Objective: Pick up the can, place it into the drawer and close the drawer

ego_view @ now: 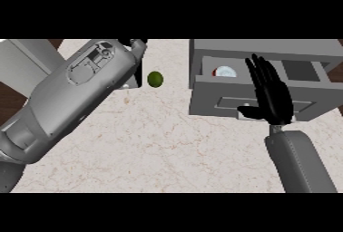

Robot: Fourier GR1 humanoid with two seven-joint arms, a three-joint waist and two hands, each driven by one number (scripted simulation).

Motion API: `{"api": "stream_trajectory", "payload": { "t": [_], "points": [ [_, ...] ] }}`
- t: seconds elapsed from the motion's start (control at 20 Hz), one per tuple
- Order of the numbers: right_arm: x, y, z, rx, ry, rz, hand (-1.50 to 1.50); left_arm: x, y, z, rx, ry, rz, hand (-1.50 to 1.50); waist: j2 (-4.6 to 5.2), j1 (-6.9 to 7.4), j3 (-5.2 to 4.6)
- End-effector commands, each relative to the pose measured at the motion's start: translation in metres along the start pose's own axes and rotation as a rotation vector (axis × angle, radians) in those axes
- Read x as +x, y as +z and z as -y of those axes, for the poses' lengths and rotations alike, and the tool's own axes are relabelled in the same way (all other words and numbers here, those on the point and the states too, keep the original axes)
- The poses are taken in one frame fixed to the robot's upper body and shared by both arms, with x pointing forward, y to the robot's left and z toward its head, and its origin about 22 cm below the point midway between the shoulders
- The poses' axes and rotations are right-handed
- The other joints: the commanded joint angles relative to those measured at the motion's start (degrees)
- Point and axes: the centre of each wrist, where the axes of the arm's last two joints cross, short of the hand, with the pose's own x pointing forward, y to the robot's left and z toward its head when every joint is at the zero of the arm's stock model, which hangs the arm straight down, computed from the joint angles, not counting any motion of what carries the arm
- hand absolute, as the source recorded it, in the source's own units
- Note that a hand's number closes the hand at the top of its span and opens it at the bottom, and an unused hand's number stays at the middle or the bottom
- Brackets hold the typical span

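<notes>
Can (226, 71) already lying inside open drawer (201, 97), just left of right hand (271, 97); fingers (258, 68) straight, released, holding nothing, above drawer front. Left hand (137, 44) mostly hidden, state unclear.

You will find no text, label, brand, number or sign to read anywhere here. The can (226, 72) in the drawer (258, 103) shows only its white and red top, with no legible lettering on it.
</notes>
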Motion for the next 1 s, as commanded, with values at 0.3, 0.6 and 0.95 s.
{"api": "stream_trajectory", "payload": {
  "t": [0.3, 0.6, 0.95],
  "points": [
    [0.008, -0.044, -0.032, -0.023, 0.031, -0.061, -1.5, -0.014, 0.011, -0.031, -0.004, -0.009, -0.024, -1.5, 1.77, 0.54, 1.28],
    [-0.003, -0.055, -0.038, -0.069, 0.039, -0.1, -1.5, -0.026, 0.027, -0.062, -0.02, -0.021, -0.022, -1.5, 1.71, 1.52, 1.29],
    [0.003, -0.096, -0.02, -0.116, 0.063, -0.102, -1.5, -0.048, 0.05, -0.05, -0.036, 0.0, -0.038, -1.5, 2.42, 2.4, 1.32]
  ]
}}
